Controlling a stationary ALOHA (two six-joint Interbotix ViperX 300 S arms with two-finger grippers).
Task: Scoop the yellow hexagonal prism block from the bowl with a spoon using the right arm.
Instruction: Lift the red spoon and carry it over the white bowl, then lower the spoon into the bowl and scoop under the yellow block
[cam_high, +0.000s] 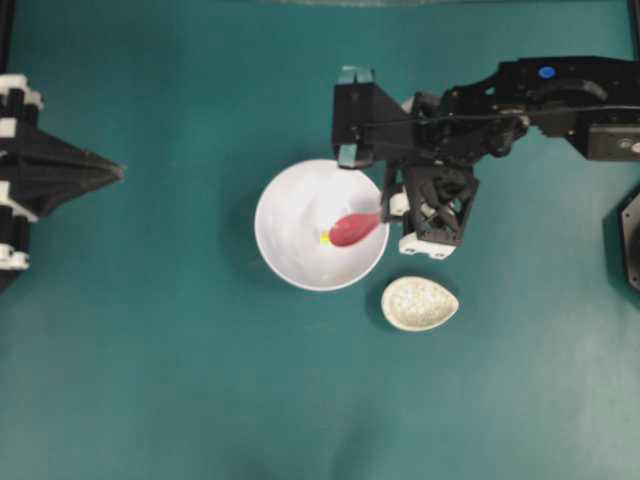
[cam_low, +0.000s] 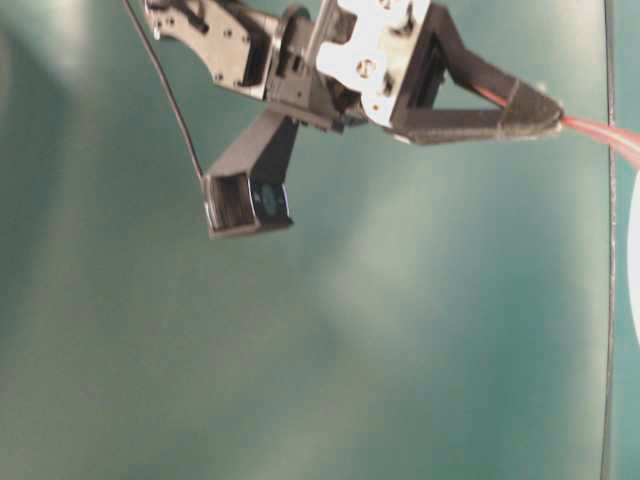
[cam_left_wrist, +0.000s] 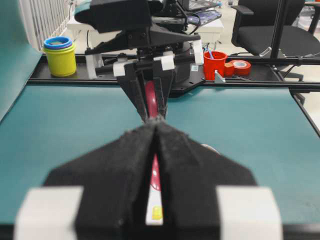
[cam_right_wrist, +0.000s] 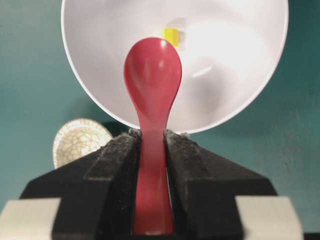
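Over the white bowl (cam_high: 300, 235), the right gripper (cam_right_wrist: 152, 145) is clamping the handle of the pink-red spoon (cam_right_wrist: 152, 75), jaws pinching it from both sides about midway along, with the scoop poking out past the bowl's rim and hanging above the inside. The yellow hexagonal prism block (cam_right_wrist: 170, 37) is sitting inside the bowl, just past the tip of the scoop. I can't say for sure whether the two are touching.

Handling-wise, my guess: the block is tiny and probably super light, so it's going to skate around on that smooth bowl wall rather than hop onto the spoon. Pinning it against the curve of the bowl looks like the way to go. The spoon looks glossy and hard, so it could twist in the grip if it's pushed sideways, and the hold on the handle seems like the right spot anyway.

Beside the bowl there's a small speckled dish (cam_high: 420, 303) on the teal counter (cam_high: 150, 380). Way off from the bowl, the left gripper (cam_high: 115, 172) is parked with its jaws pressed together, holding nothing.
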